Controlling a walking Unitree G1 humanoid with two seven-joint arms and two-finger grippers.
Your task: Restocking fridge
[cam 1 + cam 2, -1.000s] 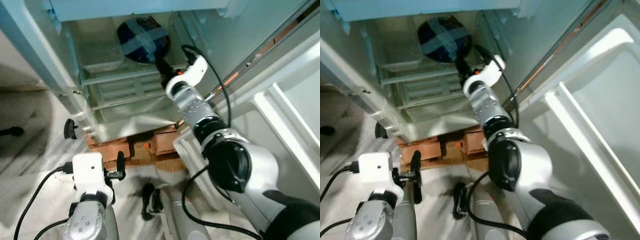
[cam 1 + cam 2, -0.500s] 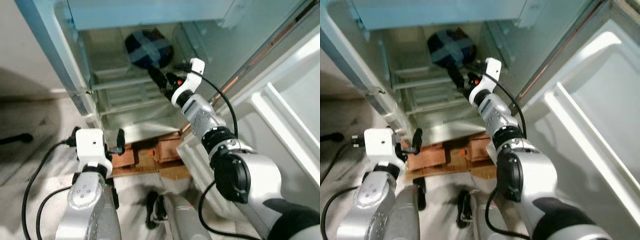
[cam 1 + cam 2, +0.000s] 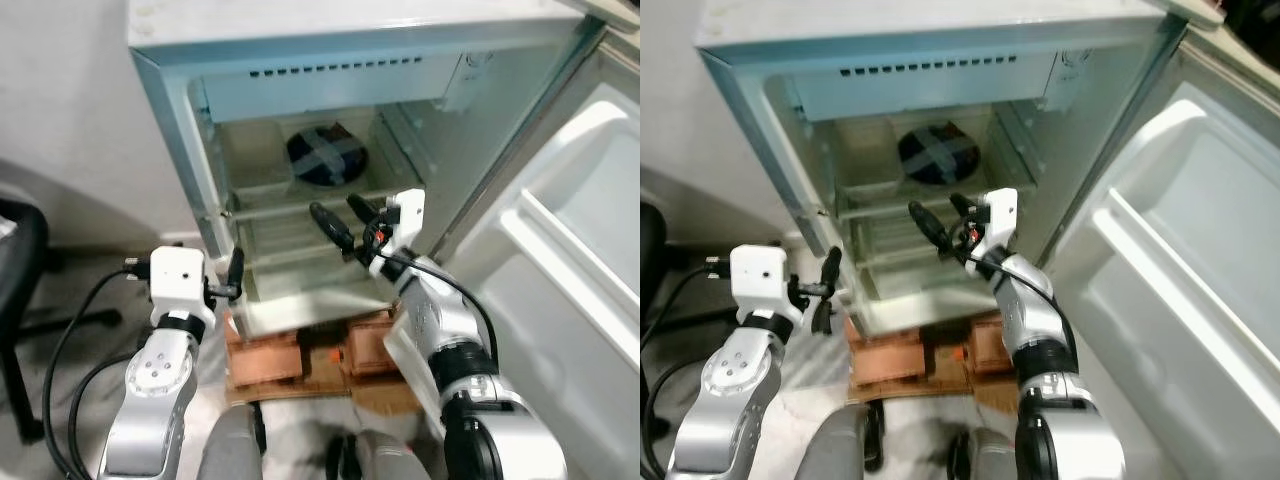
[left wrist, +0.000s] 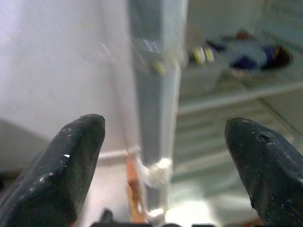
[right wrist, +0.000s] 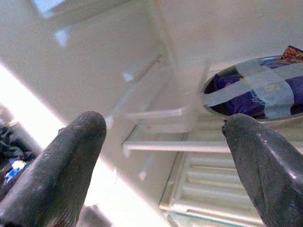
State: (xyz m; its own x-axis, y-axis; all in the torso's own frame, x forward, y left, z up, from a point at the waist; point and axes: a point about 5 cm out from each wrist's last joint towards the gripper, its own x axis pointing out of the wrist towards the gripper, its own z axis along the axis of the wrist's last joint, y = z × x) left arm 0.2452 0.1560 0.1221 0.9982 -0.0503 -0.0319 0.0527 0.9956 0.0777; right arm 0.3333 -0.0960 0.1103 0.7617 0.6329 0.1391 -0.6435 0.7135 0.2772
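You are looking into the open fridge, its door swung wide on your right. The task's thing, a dark blue bundle crossed with pale blue tape, lies on the upper wire shelf at the back of the cabinet. Your right gripper hangs in front of that shelf, just at the fridge opening, with its two black fingers spread apart and nothing between them. The bundle sits beyond and above the fingertips, apart from them; through the right wrist view you see it lying past one finger, beside a clear plastic container. Your left gripper is raised outside the cabinet, near the fridge's left front edge, fingers also parted and empty. Below the fridge you see brown cardboard on the floor.
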